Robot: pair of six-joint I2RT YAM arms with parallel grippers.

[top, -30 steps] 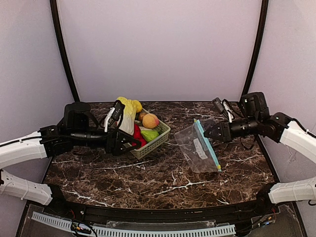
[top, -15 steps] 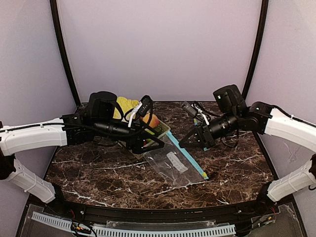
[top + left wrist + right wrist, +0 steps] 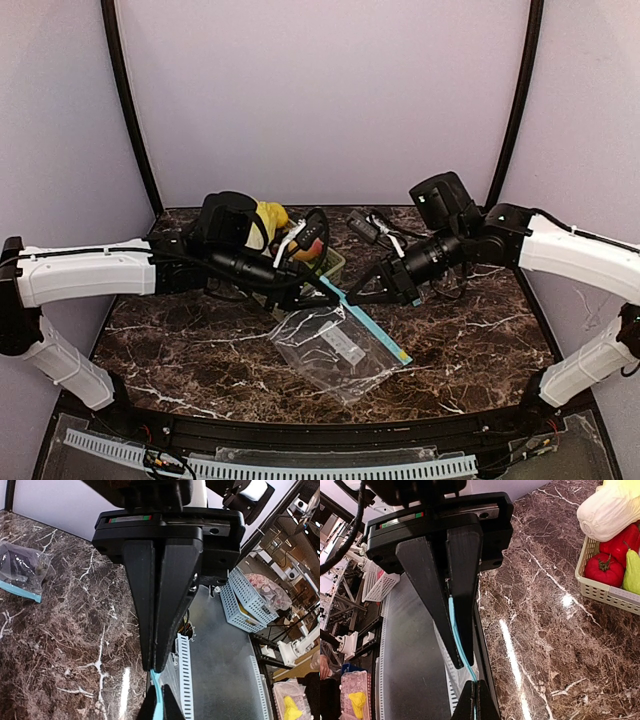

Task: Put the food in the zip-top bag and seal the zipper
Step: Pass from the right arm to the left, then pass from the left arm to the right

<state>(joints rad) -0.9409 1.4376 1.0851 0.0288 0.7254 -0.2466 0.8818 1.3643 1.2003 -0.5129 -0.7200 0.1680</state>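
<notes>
The clear zip-top bag (image 3: pixel 330 345) hangs in the air over the marble at the centre, and its blue zipper strip (image 3: pixel 372 328) runs up to both grippers. My left gripper (image 3: pixel 318 292) (image 3: pixel 153 670) is shut on the upper end of the zipper (image 3: pixel 156 690). Facing it tip to tip, my right gripper (image 3: pixel 356 297) (image 3: pixel 462 665) is shut on the same strip (image 3: pixel 455 630). The food stays in the basket (image 3: pixel 600 592): an orange peach (image 3: pixel 303 250) half hidden behind my left arm, and a green fruit (image 3: pixel 632 572) at the basket's edge.
The basket (image 3: pixel 335 262) stands just behind my left wrist, also holding a pale cabbage (image 3: pixel 612 510) and red peppers (image 3: pixel 602 567). A slotted cable duct (image 3: pixel 270 466) lines the near table edge. Black frame posts (image 3: pixel 125 100) rise at both back corners.
The right gripper carried the bag from the right side to the table's centre. My left arm swung from the basket to meet it, and its open jaws shut on the zipper.
</notes>
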